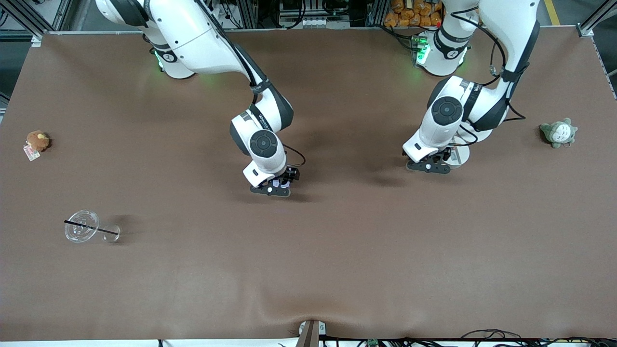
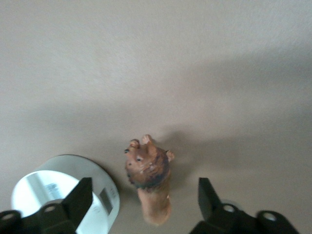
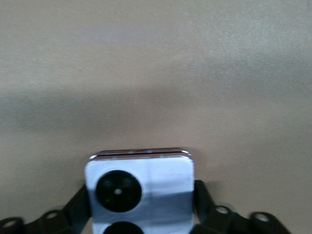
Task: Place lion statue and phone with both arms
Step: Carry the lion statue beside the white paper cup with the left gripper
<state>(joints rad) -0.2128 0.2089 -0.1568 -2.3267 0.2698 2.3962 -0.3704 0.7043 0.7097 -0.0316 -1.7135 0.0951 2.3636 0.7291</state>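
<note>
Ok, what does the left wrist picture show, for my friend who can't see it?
A tiny brown-orange lion statue lies on the brown table, between the two open black fingers of the left gripper, which do not touch it. Beside the lion sits a round white object that cannot be identified.

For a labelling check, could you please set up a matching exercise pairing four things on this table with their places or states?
Things:
1. brown-orange lion statue
2. pale lavender phone
3. grey-white plush
4. clear plastic cup

Places or states:
A. lying on its side with a black straw
B. between the open left gripper's fingers, not gripped
C. at the left arm's end of the table
D. clamped in the right gripper

Pairs: 1-B, 2-D, 3-C, 4-A
</note>
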